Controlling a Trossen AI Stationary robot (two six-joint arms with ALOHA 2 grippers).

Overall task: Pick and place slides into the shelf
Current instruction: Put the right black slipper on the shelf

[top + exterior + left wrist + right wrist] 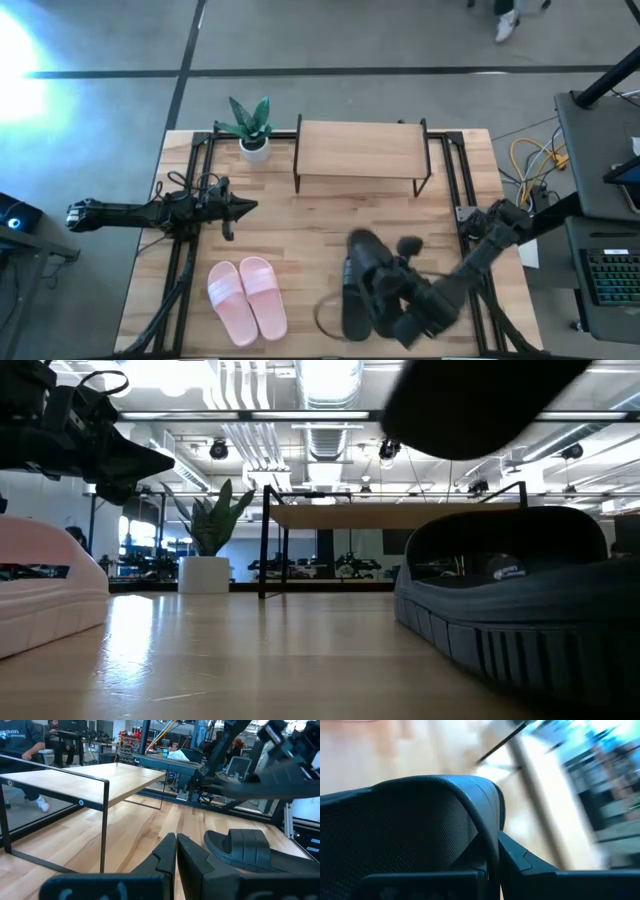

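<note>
Black slide (368, 262) held up off the table, front right, strap pinched in right gripper (392, 290); strap edge (480, 820) clamped between the fingers in the right wrist view. Second black slide (352, 310) flat on the table, directly below and beside the lifted one. Pink pair (247, 297) side by side at front left, untouched. Shelf (360, 150) at the back centre, top board bare, nothing visible underneath from the low view.

Left gripper (240, 207) parked mid-left, fingers pressed together, empty, pointing right across the table.

Judged step: carry the lifted slide to the shelf. One of four in hand, none placed.

To do it well:
- Lift enough to clear the grounded black slide before moving across.
- Grip on strap only, so sole likely hangs tilted; move slowly, avoid swing.
- Approach shelf from the front, between the black legs (296, 160), or come down square on the top board.
- Set to one side of the shelf, leaving room for its mate.
- Level sole before release; open only once it rests.
- Keep clear of potted plant (253, 128) left of the shelf.

Risk: strap slipping out of the pinch, toe catching a shelf leg.
</note>
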